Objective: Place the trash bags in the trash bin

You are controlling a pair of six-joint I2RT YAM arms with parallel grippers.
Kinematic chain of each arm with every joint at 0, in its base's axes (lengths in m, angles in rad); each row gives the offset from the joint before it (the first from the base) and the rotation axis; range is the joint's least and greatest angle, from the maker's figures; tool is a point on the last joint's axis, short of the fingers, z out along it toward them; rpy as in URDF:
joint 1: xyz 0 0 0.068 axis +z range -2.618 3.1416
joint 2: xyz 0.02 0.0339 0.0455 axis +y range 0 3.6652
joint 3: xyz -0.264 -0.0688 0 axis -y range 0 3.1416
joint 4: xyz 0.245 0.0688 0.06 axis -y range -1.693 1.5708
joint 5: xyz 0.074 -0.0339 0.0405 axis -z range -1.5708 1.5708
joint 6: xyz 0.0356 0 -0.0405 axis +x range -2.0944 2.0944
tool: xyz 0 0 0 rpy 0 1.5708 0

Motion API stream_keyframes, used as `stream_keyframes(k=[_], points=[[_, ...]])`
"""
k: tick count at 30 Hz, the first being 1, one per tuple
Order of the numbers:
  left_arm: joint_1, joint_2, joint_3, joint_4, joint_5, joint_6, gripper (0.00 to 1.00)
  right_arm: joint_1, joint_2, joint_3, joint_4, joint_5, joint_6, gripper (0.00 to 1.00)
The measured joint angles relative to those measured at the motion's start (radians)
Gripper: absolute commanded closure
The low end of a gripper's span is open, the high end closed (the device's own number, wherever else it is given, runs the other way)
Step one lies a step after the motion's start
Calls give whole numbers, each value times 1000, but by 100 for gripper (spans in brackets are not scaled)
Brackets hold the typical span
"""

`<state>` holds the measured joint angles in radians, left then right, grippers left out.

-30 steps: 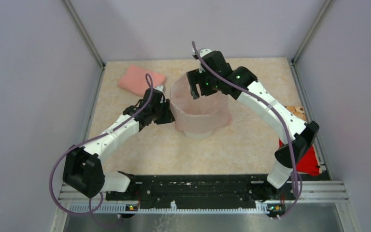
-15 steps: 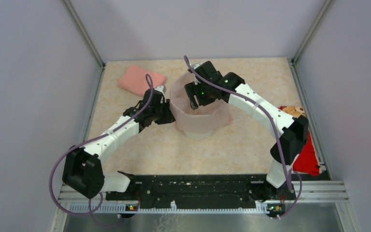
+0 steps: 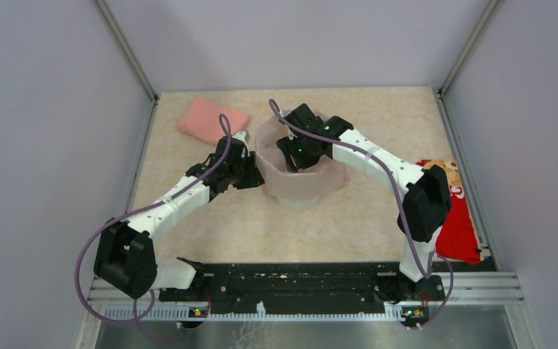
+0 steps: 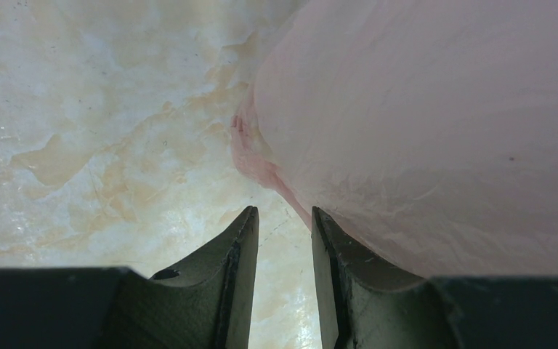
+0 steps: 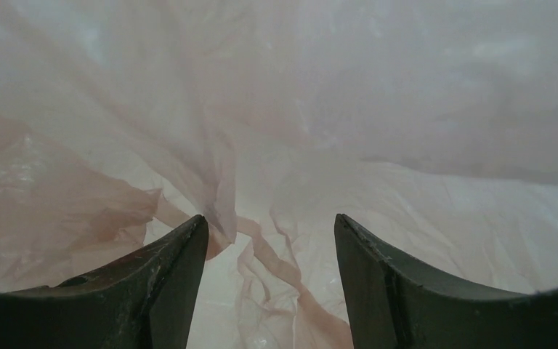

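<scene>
The trash bin (image 3: 298, 203) stands mid-table, wrapped by the pale pink trash bag (image 3: 304, 182), whose film lines its inside (image 5: 407, 131) and hangs over its outer wall (image 4: 436, 123). My right gripper (image 3: 291, 156) reaches down into the bin's mouth. In the right wrist view its jaws (image 5: 270, 218) stand open over crumpled film, with a fold hanging by the left fingertip and nothing pinched. My left gripper (image 3: 251, 171) is low at the bin's left side. It is open (image 4: 283, 212) with bare table between the fingers, and its right finger (image 4: 349, 254) rests against the bag-covered wall.
A folded salmon-pink cloth (image 3: 213, 120) lies at the back left. A flat red packet (image 3: 458, 227) lies by the right wall, behind the right arm's elbow. Grey walls enclose the table on three sides.
My right gripper has come down from above the bin's far rim into its mouth, its jaws narrowing a little. The left arm has not moved.
</scene>
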<state>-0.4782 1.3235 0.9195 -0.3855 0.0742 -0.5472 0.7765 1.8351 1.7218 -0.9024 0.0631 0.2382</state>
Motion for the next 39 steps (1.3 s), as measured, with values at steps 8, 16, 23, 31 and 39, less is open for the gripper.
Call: stream_keyframes(k=[8,16,23,31,39], points=[[5,1,-8,20,1,0,61,0,5,-20,21,10,0,39],[6,3,-12,33,7,0,61,0,5,-20,17,19,-5,44],[6,10,-15,38,13,0,61,0,4,-63,26,4,-8,49],[6,10,-15,42,15,0,61,0,5,-72,32,-11,-8,51],[7,10,-24,42,15,0,61,5,0,-117,55,7,-16,51]])
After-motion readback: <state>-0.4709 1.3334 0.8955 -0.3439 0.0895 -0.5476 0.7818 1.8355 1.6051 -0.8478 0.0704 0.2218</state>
